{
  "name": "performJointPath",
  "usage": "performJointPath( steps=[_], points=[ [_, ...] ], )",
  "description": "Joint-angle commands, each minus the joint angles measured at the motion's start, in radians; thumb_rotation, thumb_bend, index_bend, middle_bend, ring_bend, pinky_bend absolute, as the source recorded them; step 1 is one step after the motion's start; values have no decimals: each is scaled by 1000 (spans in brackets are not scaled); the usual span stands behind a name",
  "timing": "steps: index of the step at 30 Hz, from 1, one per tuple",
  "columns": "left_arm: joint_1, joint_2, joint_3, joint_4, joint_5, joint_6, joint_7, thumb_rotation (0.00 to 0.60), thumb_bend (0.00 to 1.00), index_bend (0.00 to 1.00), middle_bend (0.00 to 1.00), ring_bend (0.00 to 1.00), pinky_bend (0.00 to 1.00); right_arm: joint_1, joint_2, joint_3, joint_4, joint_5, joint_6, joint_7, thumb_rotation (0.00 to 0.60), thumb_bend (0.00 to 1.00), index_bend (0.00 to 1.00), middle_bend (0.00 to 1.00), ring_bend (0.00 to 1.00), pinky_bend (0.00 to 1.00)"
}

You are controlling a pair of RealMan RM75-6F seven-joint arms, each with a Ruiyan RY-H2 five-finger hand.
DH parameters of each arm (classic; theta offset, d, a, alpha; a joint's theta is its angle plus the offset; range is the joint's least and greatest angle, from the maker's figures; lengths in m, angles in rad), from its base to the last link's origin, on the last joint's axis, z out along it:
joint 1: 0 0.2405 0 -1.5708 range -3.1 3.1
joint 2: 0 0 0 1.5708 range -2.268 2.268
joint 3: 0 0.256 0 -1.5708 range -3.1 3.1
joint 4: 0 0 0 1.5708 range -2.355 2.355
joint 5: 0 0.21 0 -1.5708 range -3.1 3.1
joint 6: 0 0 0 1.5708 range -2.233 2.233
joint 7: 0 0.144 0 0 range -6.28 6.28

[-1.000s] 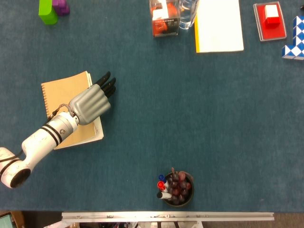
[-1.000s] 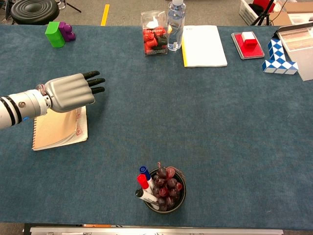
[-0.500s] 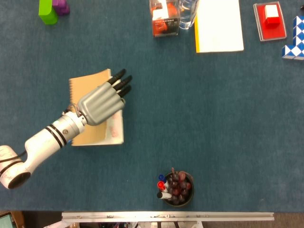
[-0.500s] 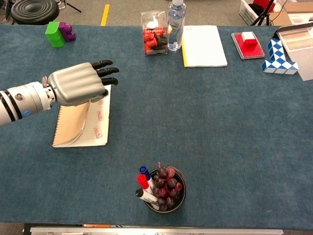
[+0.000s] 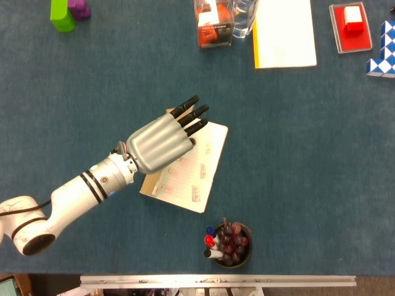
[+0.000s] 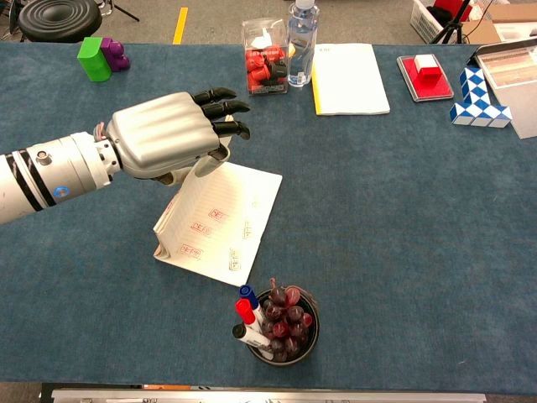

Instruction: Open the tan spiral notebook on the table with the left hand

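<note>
The tan spiral notebook (image 5: pixel 196 171) (image 6: pixel 222 220) lies tilted near the table's middle, a white lined page with red stamps facing up. A strip of its tan cover (image 5: pixel 147 184) shows by my wrist. My left hand (image 5: pixel 162 142) (image 6: pixel 164 136) hovers over the notebook's far left corner, dark fingertips (image 6: pixel 225 107) stretched forward. The thumb is tucked beneath and pinches the upper edge of the page. The part of the notebook under the palm is hidden. My right hand appears in neither view.
A cup of markers (image 5: pixel 228 245) (image 6: pixel 277 327) stands just in front of the notebook. At the far edge are a clear box of red items (image 6: pixel 264 57), a water bottle (image 6: pixel 302 34), a white pad (image 6: pixel 348 77), a red case (image 6: pixel 428 75), a blue-white puzzle (image 6: pixel 477 101) and green and purple blocks (image 6: pixel 99 57).
My left hand swept right and nearer, and the notebook travelled with it from the left side to the middle. The tan cover that faced up has given way to a white page.
</note>
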Motion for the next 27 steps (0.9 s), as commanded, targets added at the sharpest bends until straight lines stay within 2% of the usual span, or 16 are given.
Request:
performJointPath(
  steps=[1,9,27],
  points=[
    [-1,-3,-13,-15,-27,-12,-6,571,309,640,198,36,40,-1,-1,0,3,0,0,2,600,277,162,248,164,215],
    [6,1,-22,13,-110,-41,-16,568,309,628,196,37,40,2,-5,1,11,-2,-3,8,600,278,162,248,165,214],
    [63,84,25,117,-55,9,-107,580,308,614,193,36,40,14,-8,5,-6,-7,-11,-9,600,277,162,248,164,214]
  ],
)
